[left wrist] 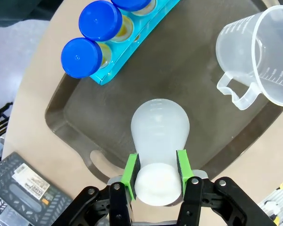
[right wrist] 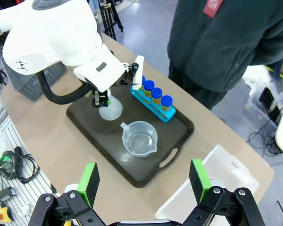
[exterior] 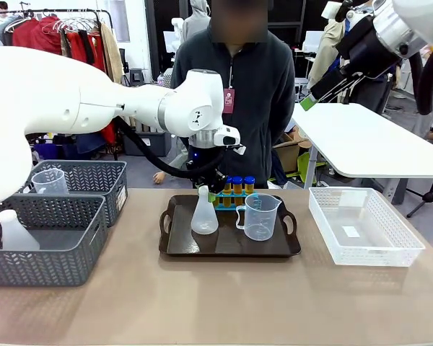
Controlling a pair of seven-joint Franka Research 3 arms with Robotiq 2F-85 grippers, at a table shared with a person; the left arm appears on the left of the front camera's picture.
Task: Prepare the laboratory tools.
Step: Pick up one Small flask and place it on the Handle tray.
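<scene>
Frosted white plastic, the conical flask (left wrist: 159,136) stands upright on the dark tray (exterior: 177,247), its neck pinched between the left gripper (left wrist: 155,175)'s green pads; beside it sit a clear beaker (exterior: 260,216) and blue-capped tubes (exterior: 238,184). Overhead, the right gripper (right wrist: 144,181) hangs wide open, empty.

Robot lab: clothes rack (exterior: 58,29), white tables (exterior: 368,140), cables (right wrist: 14,165).
</scene>
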